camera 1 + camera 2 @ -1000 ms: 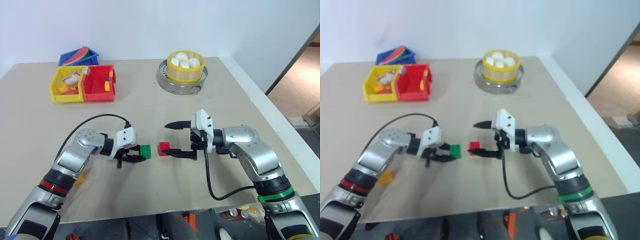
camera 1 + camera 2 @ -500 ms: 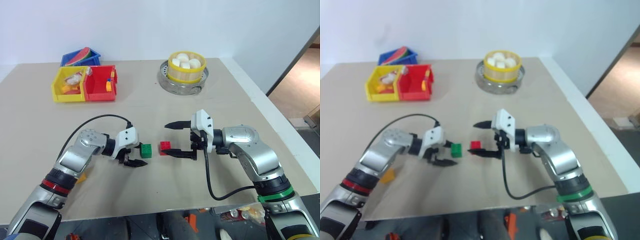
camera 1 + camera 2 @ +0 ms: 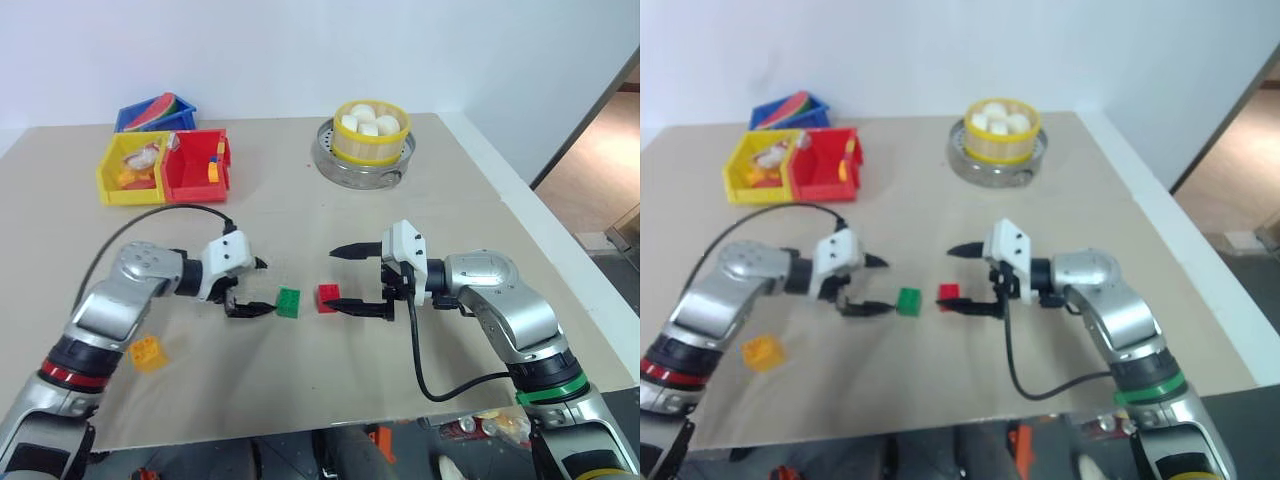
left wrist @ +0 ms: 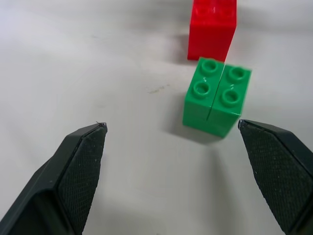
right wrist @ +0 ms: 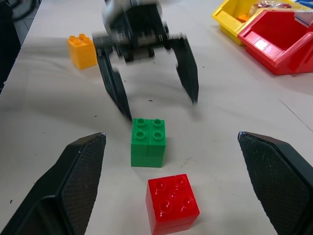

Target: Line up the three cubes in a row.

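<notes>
Presently, the green cube (image 3: 289, 302) sat on the table (image 3: 300, 215) at the centre of the left eye view, just left of the red cube (image 3: 328, 297), the two close but with a sliver of table between them. Yellow cube (image 3: 147, 352) lay well apart, lower left of frame, near the left arm's elbow.

Left gripper (image 3: 257, 287) hung just left of the green cube, black fingers spread wide, gripping nothing; in the left wrist view both pads stood clear of the brick. Right gripper (image 3: 361, 279) sat just right of the red cube, fingers likewise wide apart and empty, one above and one below the cube in frame.

Judged state: two cubes placed side by side, third outstanding. Step in hand looked like fetching the yellow cube with the left arm.

Notes for doing it well:
- Back the left fingers away without brushing the green cube; it is light and would slide easily.
- Approach the yellow cube from above, fingers straddling its flat sides, not the corners.
- Set it down left of the green cube, on the line through green and red, faces squared.
- Release only once the brick rests flat on the table.

Bins (image 3: 167, 165) and steamer (image 3: 372, 132) at upper frame played no part.
</notes>
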Available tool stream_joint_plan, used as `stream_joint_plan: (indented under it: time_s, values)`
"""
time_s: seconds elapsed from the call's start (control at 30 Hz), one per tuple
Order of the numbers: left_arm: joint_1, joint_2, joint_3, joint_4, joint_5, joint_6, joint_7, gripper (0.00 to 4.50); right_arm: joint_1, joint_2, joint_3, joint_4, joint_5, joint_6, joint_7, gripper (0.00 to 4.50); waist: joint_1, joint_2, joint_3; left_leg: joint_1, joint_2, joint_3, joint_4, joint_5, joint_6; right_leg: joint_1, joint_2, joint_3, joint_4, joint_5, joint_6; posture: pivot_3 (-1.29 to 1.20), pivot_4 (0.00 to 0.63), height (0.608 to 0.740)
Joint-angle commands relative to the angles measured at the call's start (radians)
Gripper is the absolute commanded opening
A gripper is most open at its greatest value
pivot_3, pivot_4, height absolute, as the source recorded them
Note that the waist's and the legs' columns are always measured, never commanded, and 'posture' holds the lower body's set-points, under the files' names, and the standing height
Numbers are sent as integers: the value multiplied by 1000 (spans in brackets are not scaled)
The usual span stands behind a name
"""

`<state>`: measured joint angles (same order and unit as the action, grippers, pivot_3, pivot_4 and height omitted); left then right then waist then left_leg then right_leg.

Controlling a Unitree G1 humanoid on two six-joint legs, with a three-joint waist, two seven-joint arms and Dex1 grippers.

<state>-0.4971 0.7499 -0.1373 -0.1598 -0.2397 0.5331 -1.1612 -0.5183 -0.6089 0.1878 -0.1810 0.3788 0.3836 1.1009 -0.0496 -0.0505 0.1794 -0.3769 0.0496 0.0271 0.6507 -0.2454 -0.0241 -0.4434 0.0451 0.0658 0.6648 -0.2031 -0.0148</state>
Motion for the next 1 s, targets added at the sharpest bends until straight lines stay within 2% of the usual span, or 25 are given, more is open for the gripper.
stream_joint_plan:
  time_s: [0.03,0.17,0.27,0.37,0.43,0.57,0.67,0.77,0.83,1.0]
  values:
    - [17,34,124,-106,-107,92,18,4459,-12,-8,-27,-32,31,11,17,4500,1,0,0,0,0,0,0,0,0,0,0,0,0,0,0,0,150,740]
    - [86,74,297,-211,-224,184,62,4459,-21,-14,-24,-24,33,7,40,4500,-1,0,1,0,0,0,0,-1,-1,0,0,0,0,-1,0,0,150,740]
    - [118,64,408,-244,-281,222,135,4459,-26,-18,-25,-12,32,-1,52,4500,0,0,1,0,0,0,1,-1,-1,0,0,-1,0,-1,0,0,150,740]
    - [240,27,599,-281,-298,229,251,4459,-36,-18,-22,2,33,-10,75,4500,-5,1,1,1,1,0,1,-1,-1,0,0,-1,0,-1,0,0,150,740]
    - [312,7,658,-319,-304,222,295,4459,-39,-19,-19,11,33,-16,88,4500,-6,1,1,2,1,1,0,-2,-2,0,0,-1,0,-1,0,0,150,740]
    - [540,-128,775,-488,-301,154,404,4459,-57,-19,-5,43,23,-39,126,4500,-4,1,1,2,2,1,0,-3,-3,0,0,0,0,-2,-2,0,150,740]
    - [710,-224,803,-590,-303,88,435,4459,-79,-7,13,81,13,-63,155,4500,-1,0,1,1,2,1,1,-4,-5,1,0,0,0,-2,-2,0,150,740]
    - [843,-278,809,-633,-311,19,423,4459,-103,10,29,117,3,-83,177,4500,0,0,1,2,2,1,1,-4,-6,1,0,0,0,-2,-2,0,150,740]
    - [905,-284,821,-629,-312,-22,407,4459,-115,17,37,136,-4,-95,189,4500,2,0,1,2,2,1,2,-4,-6,1,0,0,0,-5,-7,0,150,740]
    - [993,-248,847,-583,-325,-100,345,4459,-135,30,47,166,-14,-109,211,4500,0,0,1,3,2,0,2,-4,-6,1,1,0,0,-5,-7,0,150,740]
